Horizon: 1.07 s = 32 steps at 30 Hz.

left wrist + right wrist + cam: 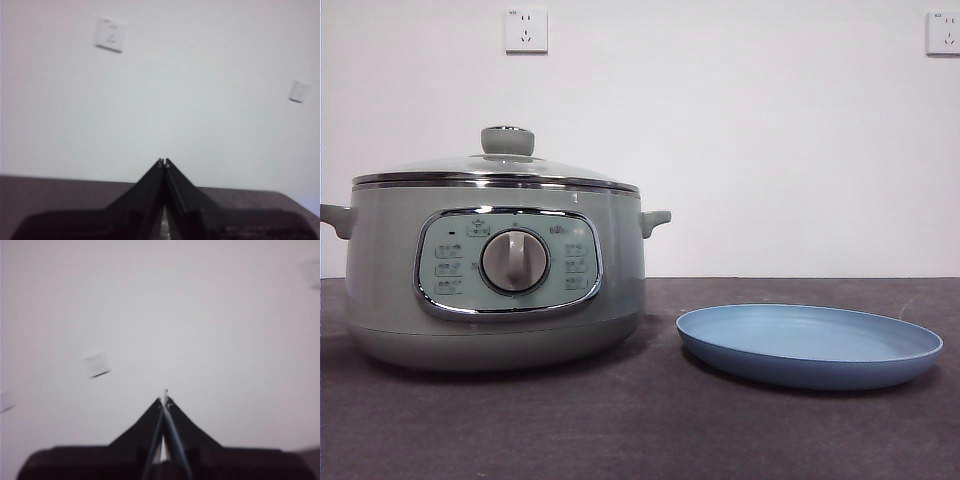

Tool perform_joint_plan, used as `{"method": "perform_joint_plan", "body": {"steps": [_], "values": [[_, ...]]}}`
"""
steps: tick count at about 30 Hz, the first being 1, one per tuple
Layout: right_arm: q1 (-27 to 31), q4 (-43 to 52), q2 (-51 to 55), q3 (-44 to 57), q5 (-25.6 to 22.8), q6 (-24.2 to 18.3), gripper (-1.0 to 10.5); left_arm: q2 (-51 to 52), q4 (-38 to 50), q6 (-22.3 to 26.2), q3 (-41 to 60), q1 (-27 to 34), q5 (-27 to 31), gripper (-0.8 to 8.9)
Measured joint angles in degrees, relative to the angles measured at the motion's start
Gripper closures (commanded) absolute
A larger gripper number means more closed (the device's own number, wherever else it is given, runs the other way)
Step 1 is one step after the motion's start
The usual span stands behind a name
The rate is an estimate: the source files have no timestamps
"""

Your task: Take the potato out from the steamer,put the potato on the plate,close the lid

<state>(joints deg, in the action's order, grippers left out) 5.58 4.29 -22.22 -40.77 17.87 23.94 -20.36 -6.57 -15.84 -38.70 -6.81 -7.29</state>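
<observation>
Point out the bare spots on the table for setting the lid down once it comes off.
Bare dark tabletop runs along the front, before the steamer and the plate. A narrow strip lies between the two. The plate's own surface is bare too. The lid sits on the steamer. Both grippers, left and right, wait shut, facing the wall.

A bare test bench: dark table (620, 420), blank white wall (770, 150), two sockets (526, 30).

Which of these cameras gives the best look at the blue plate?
The front view: the plate lies whole on the table, right of the steamer. Both wrist views face the wall and miss it.
</observation>
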Motion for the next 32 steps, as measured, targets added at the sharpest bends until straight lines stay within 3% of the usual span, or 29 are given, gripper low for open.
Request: {"method": "perform_joint_plan", "body": {"steps": [7, 15, 16, 19, 21, 28, 32], "values": [[0.0, -7.58, -18.08, -22.25, 18.73, -6.34, 9.6, -17.4, -12.63, 7.5, -21.49, 0.0, -9.07, 8.19], [-1.92, -18.99, -34.27, -37.86, 35.93, -14.4, 9.2, -34.82, -31.32, 13.35, -40.02, 0.0, -20.57, 8.04], [-2.4, -20.98, -35.82, -38.73, 36.63, -15.78, 8.6, -36.5, -32.63, 13.57, -40.89, 0.0, -20.96, 7.7], [-4.35, -27.41, -39.8, -40.04, 36.81, -19.78, 5.3, -40.54, -35.58, 13.92, -41.94, 0.0, -21.07, 4.9], [-5.46, -30.42, -41.68, -40.04, 36.59, -21.11, 4.1, -42.23, -36.28, 13.92, -41.94, 0.0, -21.07, 3.58], [-8.59, -35.3, -43.67, -40.06, 26.91, -23.65, 4.1, -45.55, -36.83, 13.92, -42.01, -1.77, -20.72, 3.6], [-10.45, -35.32, -43.69, -40.13, 25.16, -24.0, 4.1, -48.63, -36.74, 13.92, -42.07, -4.83, -15.41, 3.6]]}}
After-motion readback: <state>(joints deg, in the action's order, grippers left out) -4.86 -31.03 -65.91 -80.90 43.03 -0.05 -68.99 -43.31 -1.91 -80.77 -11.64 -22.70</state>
